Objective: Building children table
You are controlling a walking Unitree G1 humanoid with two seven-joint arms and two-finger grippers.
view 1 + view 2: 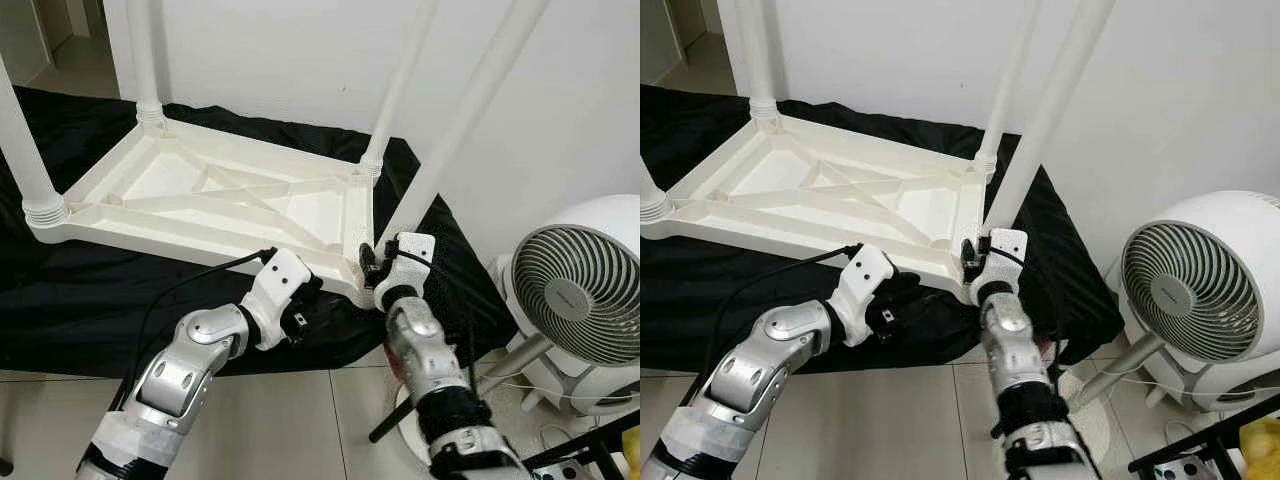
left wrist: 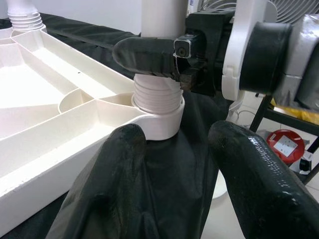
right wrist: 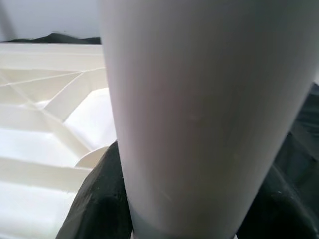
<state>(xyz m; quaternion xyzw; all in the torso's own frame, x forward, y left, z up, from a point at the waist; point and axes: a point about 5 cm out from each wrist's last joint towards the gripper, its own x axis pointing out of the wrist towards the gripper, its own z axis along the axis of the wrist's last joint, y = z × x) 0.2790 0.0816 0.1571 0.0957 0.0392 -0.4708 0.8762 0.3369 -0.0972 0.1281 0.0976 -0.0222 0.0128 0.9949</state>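
While unlabelled, right tool clasps leg.

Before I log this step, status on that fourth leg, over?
Right end effector shut on near-corner leg, leg seated in socket. Left end effector open, hovering below table edge. Fan close at right.

Both head eyes peer steeply down over the upturned table on its black cloth. The left wrist camera sits close, facing the near right corner socket; the right wrist camera presses against that corner's leg.
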